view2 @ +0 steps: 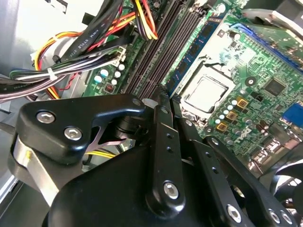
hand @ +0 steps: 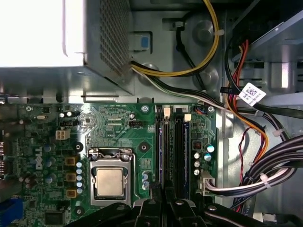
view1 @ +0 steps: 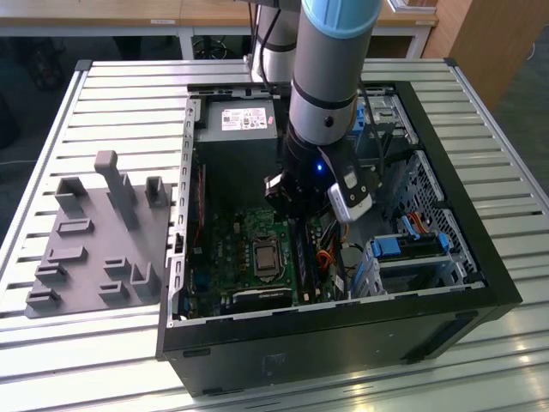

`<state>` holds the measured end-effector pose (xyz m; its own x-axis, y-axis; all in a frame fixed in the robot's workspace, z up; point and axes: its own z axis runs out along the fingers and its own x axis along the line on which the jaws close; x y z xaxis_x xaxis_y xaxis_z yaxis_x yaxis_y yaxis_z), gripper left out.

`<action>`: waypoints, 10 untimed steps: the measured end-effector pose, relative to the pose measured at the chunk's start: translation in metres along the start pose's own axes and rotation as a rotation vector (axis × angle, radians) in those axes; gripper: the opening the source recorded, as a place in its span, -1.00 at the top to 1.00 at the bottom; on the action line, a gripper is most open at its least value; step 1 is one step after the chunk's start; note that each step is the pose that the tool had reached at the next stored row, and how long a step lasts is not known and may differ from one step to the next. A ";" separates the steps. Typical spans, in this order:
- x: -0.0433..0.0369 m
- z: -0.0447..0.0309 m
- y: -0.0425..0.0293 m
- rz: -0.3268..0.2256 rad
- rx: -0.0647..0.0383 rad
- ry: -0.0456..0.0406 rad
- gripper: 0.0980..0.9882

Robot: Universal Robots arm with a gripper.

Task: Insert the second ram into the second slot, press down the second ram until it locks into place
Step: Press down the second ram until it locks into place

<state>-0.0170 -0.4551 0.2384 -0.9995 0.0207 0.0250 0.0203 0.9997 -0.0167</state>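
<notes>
Since the whole move hangs on how the ram lines up with the gripper, I'll go from the big stuff down and place everything off the socket.

The case (view1: pixel 446 257) lies open on its side, and the arm (view1: pixel 330 77) comes straight down into it. It ends over the board (hand: pixel 118 123), just off the socket (hand: pixel 110 182) on the slot side. The slots (hand: pixel 175 146) run as a bank of long parallel channels right beside the socket, with their long axis along the socket's edge. A bundle of cables (view2: pixel 71 56) sits on the far side of the slots from the socket.

The ram (hand: pixel 161 142) is the blue stick standing on edge in the slot nearest the socket, parallel to the rest of the bank. In the second wrist view you can see its blue face and chips running alongside the socket (view2: pixel 206 92). I can't tell whether its latches have clicked, but it does look like it's down in the channel rather than hanging in the air.

The gripper (view2: pixel 163 97) is right over the near end of that same slot line, so the ram stretches away from the tips along its length, next to the socket. As for the jaws, they look pulled together, basically closed, and I can't see anything pinched between them. To me it looks like the tips are on top of the stick's end, or a hair above it, and not gripping it. I can't confirm actual contact from these angles.
</notes>
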 end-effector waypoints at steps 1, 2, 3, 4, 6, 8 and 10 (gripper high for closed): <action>-0.0006 0.0008 0.0000 0.000 0.000 0.0000 0.91; -0.0008 0.0016 0.0000 0.000 -0.001 0.0000 0.91; -0.0008 0.0025 0.0000 0.000 -0.001 0.0000 0.91; -0.0008 0.0034 0.0001 0.000 -0.001 0.0001 0.91; -0.0009 0.0045 0.0001 0.000 -0.001 0.0019 0.91; -0.0007 0.0054 0.0001 0.000 -0.001 0.0027 0.91; -0.0006 0.0059 0.0000 0.000 -0.001 0.0030 0.91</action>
<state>-0.0165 -0.4551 0.2325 -0.9994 0.0206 0.0280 0.0202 0.9997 -0.0157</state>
